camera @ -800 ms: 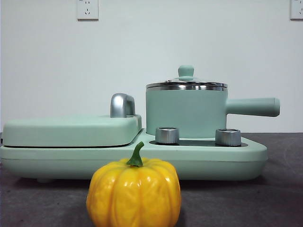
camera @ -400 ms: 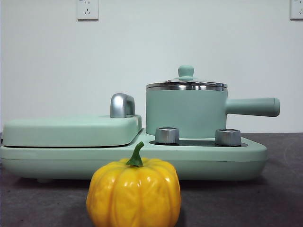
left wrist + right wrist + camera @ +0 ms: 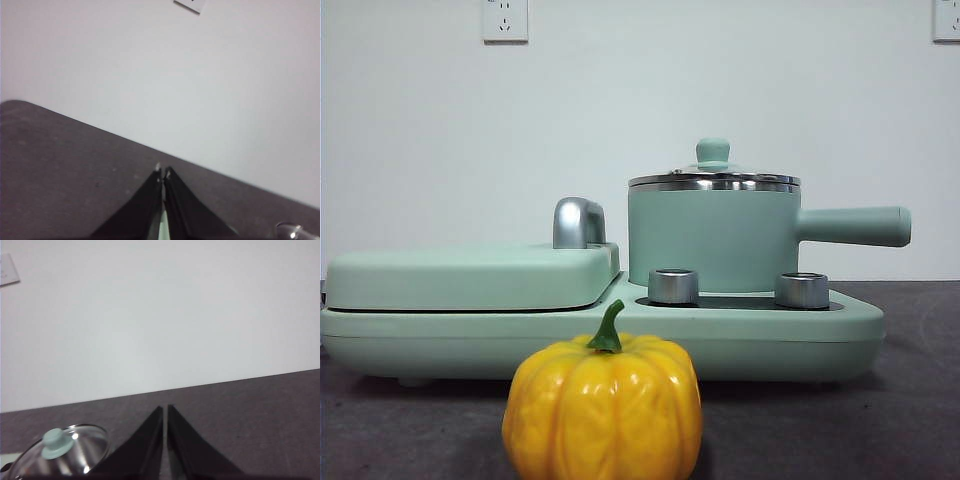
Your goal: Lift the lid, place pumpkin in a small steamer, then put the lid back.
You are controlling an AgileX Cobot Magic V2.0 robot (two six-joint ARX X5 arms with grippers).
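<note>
Glass, steel-rimmed, the round lid (image 3: 62, 457) with its mint-green knob sits on the mint-green small steamer (image 3: 712, 238), nearer my empty, closed right pincer (image 3: 164, 409) than my closed left pincer (image 3: 162, 172).

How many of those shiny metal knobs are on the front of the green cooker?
2: one silver round knob below the mint-green pot's left part, the other silver knob under the root of its long handle. Others may be hidden.

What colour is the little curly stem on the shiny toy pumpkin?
Green stem, clearest in the front view.
</note>
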